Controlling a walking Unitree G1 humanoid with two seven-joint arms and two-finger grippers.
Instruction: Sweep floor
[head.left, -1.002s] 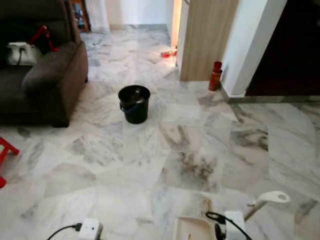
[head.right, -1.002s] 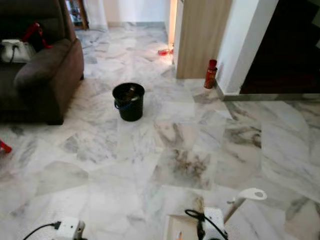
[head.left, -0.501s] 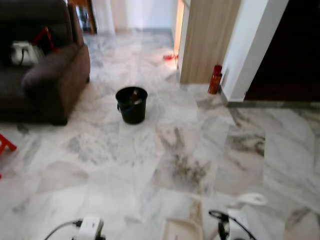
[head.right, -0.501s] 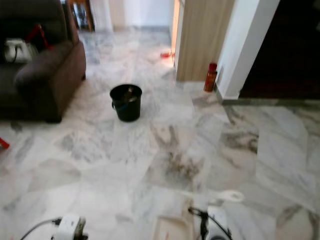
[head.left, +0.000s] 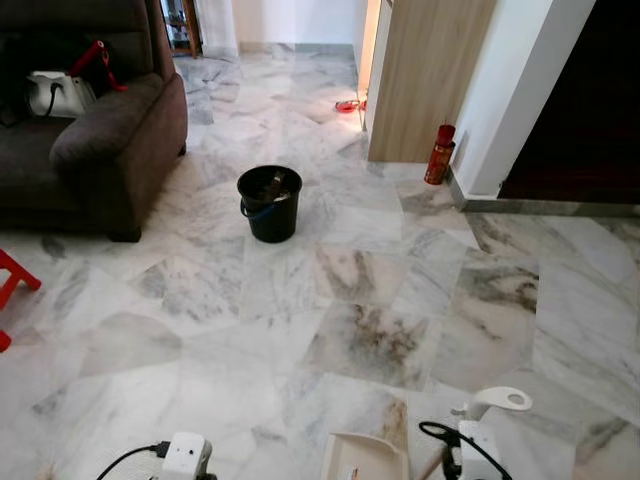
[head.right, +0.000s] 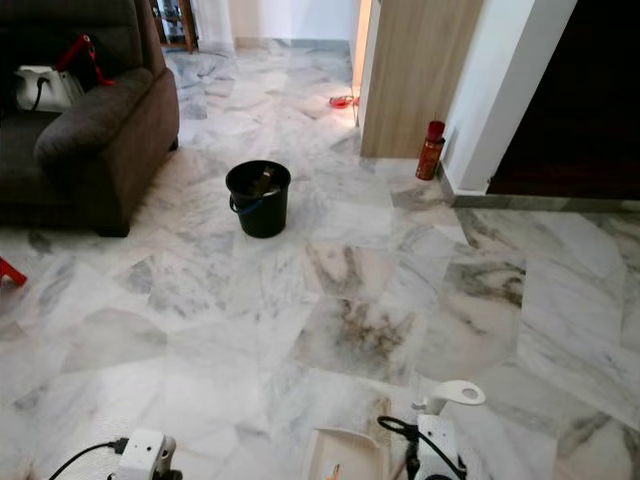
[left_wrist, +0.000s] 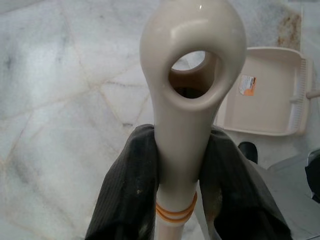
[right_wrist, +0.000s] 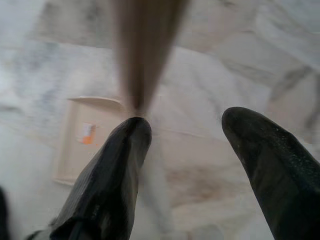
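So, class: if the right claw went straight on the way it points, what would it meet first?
Probably the marble floor, just beside the dustpan; the open right claw points down there, though depth is unclear.

txt: none legible | dustpan (left_wrist: 265, 95) orange sticker (left_wrist: 246, 85) – print too small to read

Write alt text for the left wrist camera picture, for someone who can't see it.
The left gripper is clamped on a cream handle ending in a hanging loop. Beyond it a cream dustpan lies on the marble floor.
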